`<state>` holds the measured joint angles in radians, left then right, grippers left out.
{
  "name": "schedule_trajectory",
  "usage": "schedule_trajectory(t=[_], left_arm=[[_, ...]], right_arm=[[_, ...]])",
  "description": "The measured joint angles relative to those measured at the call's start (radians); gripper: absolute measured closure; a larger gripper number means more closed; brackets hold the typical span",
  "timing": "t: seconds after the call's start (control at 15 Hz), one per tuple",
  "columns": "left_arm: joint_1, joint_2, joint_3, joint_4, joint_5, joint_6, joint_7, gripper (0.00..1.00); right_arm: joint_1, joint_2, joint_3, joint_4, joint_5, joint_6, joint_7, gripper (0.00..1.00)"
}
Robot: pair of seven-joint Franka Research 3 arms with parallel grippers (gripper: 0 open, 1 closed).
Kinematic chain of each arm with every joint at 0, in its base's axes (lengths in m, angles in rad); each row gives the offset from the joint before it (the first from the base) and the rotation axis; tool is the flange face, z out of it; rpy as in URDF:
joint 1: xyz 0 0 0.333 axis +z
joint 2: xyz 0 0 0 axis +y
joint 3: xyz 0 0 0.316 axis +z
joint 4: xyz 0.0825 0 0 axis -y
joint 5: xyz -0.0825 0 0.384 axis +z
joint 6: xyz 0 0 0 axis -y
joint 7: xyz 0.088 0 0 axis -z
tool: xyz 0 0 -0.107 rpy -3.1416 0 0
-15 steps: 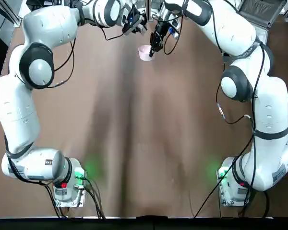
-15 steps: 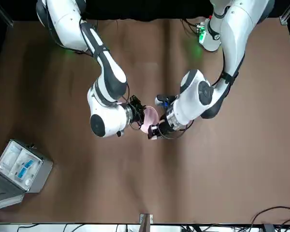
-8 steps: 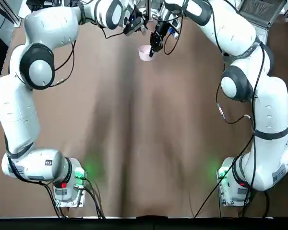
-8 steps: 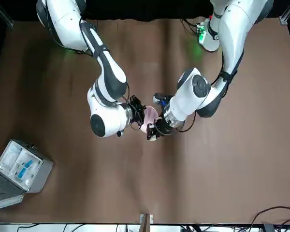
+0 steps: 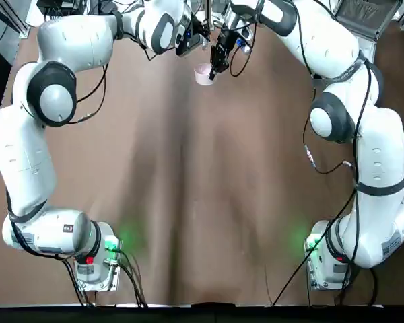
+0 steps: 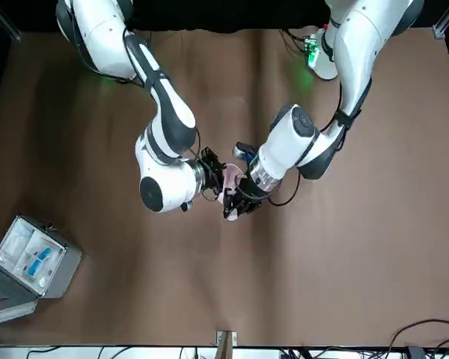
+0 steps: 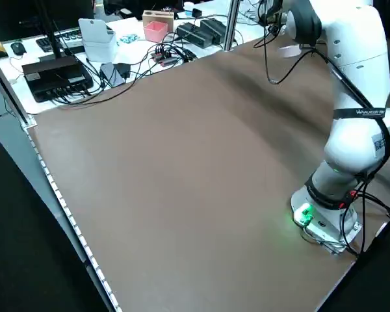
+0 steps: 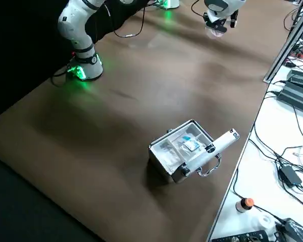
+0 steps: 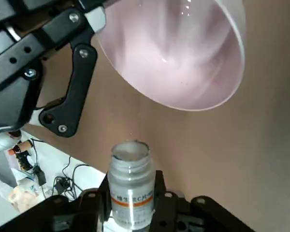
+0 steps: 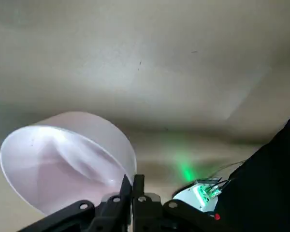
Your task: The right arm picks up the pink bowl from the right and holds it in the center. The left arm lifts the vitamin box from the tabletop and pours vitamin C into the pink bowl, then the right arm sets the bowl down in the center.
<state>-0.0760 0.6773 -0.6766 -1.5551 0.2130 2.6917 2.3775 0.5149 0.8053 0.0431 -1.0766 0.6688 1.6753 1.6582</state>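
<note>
Above the far middle of the desk [image 5: 188, 202], the right claw [image 10: 133, 186] pinches the pink bowl [image 10: 67, 159] by its rim. The bowl appears empty. The left claw [image 9: 133, 188] grips the vitamin bottle [image 9: 131, 181], its open mouth just beside the bowl's rim.

Overhead and front views share the pink bowl [image 5: 203, 73], side views oblique, wrist views close.

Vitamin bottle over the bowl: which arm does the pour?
Left. Its gripper holds the open vitamin bottle just short of the pink bowl, which the right gripper holds by the rim.
</note>
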Motion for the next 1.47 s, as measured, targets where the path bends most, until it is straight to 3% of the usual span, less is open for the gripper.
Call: schedule_trajectory(t=[0.47, 1.07, 1.47], left_arm=[[0.004, -0.025, 0.002, -0.074, 0.12, 0.119, 0.0, 0.64], [0.009, -0.077, 0.003, -0.154, 0.24, 0.136, 0.0, 0.64], [0.022, -0.093, 0.003, -0.193, 0.321, 0.203, 0.001, 0.64]], right_arm=[[0.0, 0.0, 0.0, 0.002, 0.0, 0.0, 0.0, 0.97], [0.0, 0.0, 0.0, 0.006, 0.0, 0.0, -0.001, 0.97], [0.0, 0.0, 0.0, 0.006, 0.0, 0.0, -0.001, 0.97]])
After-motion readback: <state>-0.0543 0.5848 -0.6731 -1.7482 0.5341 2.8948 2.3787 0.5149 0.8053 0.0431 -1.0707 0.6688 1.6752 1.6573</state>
